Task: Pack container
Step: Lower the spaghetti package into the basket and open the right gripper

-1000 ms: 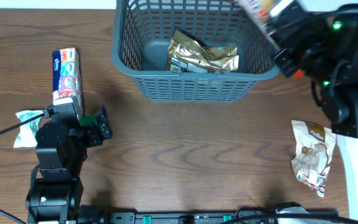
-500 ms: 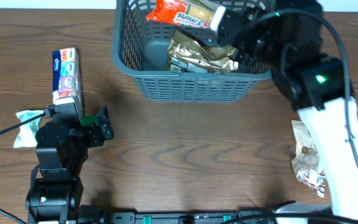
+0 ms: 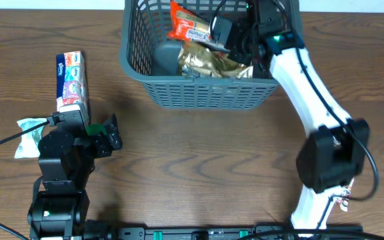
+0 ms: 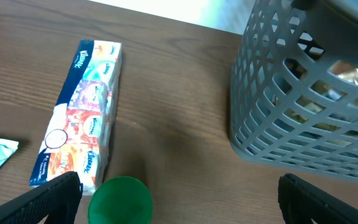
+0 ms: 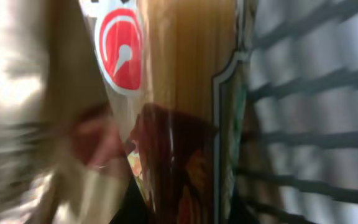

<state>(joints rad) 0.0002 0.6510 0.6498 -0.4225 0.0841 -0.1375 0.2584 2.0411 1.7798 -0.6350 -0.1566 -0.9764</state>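
1. The container sits at the far middle of the tabletop, with a gold bag already inside.
2. Reaching down into it, the right fingers are clamped on a red packet.
3. I'd lower it flat beside the gold bag, clear of the rim, then let go.
4. Meanwhile the left fingers hang wide open, holding nothing, near the tissue pack. That's probably next.

Matt plastic container, glossy snack packet, shiny foil pouch, wood-grain table.
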